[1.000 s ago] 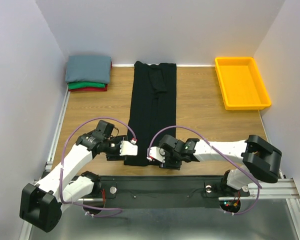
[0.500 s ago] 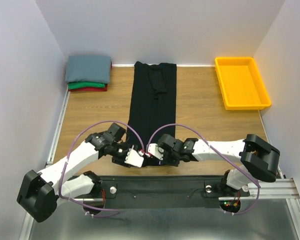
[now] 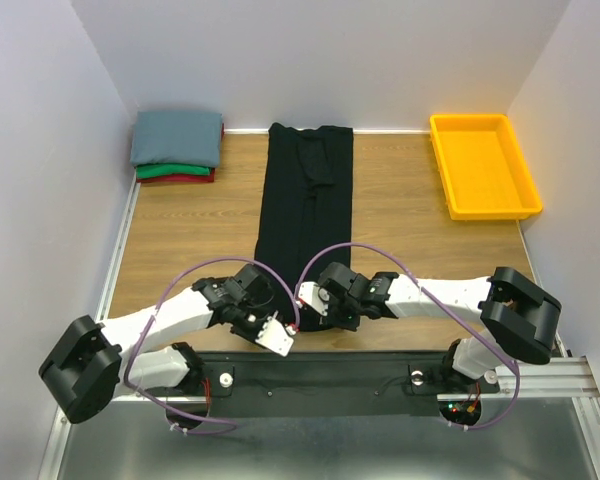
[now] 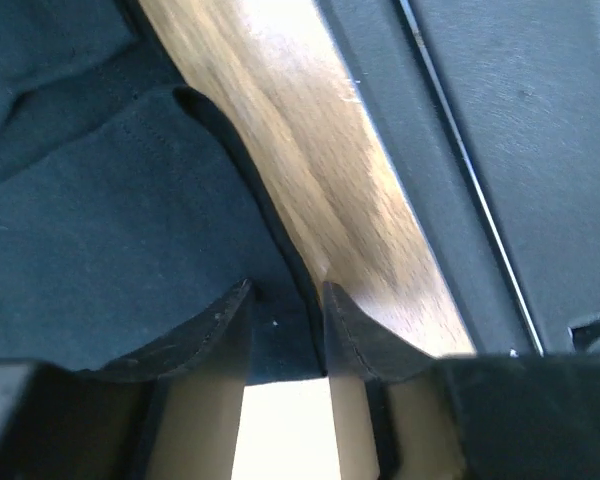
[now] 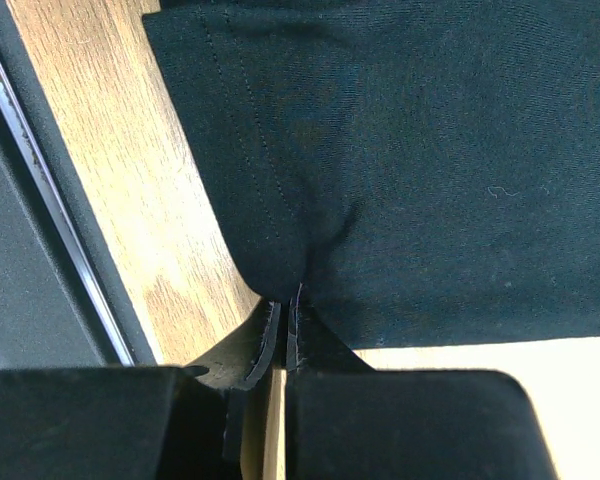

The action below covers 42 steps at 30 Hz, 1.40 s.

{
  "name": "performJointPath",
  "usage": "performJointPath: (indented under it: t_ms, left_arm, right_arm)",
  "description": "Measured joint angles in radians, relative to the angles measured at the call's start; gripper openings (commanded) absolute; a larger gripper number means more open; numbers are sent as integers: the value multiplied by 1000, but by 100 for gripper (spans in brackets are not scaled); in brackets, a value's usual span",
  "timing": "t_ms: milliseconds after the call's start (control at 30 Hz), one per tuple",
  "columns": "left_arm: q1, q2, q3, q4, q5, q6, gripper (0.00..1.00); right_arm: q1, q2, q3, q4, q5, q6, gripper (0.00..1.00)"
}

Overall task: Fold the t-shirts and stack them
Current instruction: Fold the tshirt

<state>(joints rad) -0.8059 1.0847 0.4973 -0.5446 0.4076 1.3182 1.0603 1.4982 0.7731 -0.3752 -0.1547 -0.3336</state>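
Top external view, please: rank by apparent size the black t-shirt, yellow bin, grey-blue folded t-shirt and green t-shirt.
Largest to smallest:
1. black t-shirt
2. yellow bin
3. grey-blue folded t-shirt
4. green t-shirt, though only its edge shows under the grey-blue one, so its full size is hidden.

The long black cloth t-shirt [image 3: 305, 200] has its near end covered. The folded green t-shirt [image 3: 170, 171] and red t-shirt [image 3: 195, 180] show only thin edges.

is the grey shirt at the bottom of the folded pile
No, the grey shirt lies on top of the pile, with the green shirt and the red shirt under it.
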Motion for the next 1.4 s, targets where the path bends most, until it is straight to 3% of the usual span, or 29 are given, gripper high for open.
performJointPath:
  t_ms: [100,300,400,433,500,833,1167,1400]
  left_arm:
    - [-6,37,10,20,-7,-21,37]
    - [-19,105,51,29,-21,-41,39]
    - [-29,106,53,36,-31,-52,22]
    - [-32,106,53,40,-37,-56,11]
    - [-40,109,52,59,-52,-63,0]
    - [-45,100,109,-19,-8,-90,0]
    - [-46,32,200,-105,46,-161,0]
    - [-46,-43,231,-128,73,-238,0]
  right_arm:
    - [-1,0,0,0,-4,0,1]
    - [-1,-1,0,-2,-10,-4,0]
    - [-2,-3,0,-4,-11,-5,0]
    - [-2,-4,0,-5,-13,-7,1]
    - [-2,-6,0,-8,-14,-8,0]
    - [-6,-97,-22,-84,-40,-48,1]
    - [-7,-153,42,-314,-47,-269,1]
    - [-7,-195,101,-412,-49,-333,1]
